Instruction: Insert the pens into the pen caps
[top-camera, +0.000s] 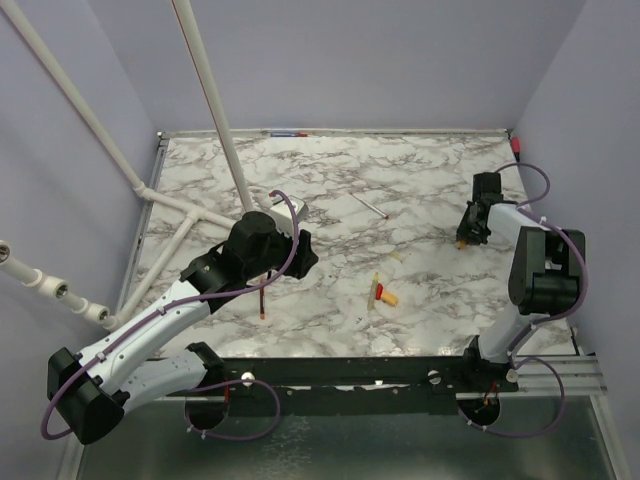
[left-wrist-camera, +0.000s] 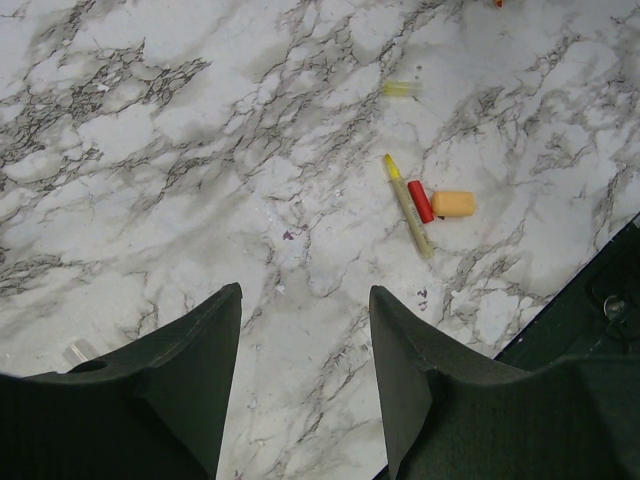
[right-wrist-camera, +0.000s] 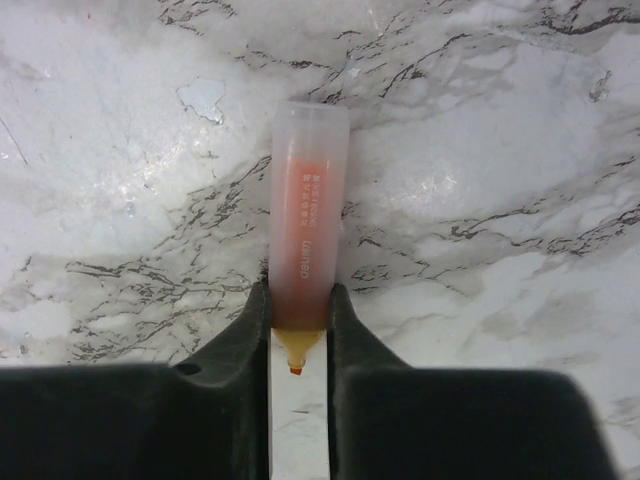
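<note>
My right gripper (top-camera: 463, 238) (right-wrist-camera: 300, 292) is shut on an orange pen (right-wrist-camera: 308, 215) with a frosted barrel, low over the table at the far right. The pen's tip points back between the fingers. My left gripper (top-camera: 303, 250) (left-wrist-camera: 305, 292) is open and empty above the left-middle of the table. A yellow pen (top-camera: 375, 288) (left-wrist-camera: 408, 205), a red cap (top-camera: 380, 293) (left-wrist-camera: 420, 201) and an orange cap (top-camera: 390, 298) (left-wrist-camera: 453, 204) lie together at centre. A small yellow cap (top-camera: 397, 257) (left-wrist-camera: 400, 89) lies beyond them. A whitish-grey pen (top-camera: 370, 205) lies further back. A thin red pen (top-camera: 263, 298) is just below the left gripper.
White pipes (top-camera: 200, 210) cross the table's left side. A black rail (top-camera: 400, 375) runs along the near edge. Purple walls close the back and sides. A small clear piece (left-wrist-camera: 80, 350) lies by my left finger. Something red and blue (top-camera: 285, 133) lies at the back edge.
</note>
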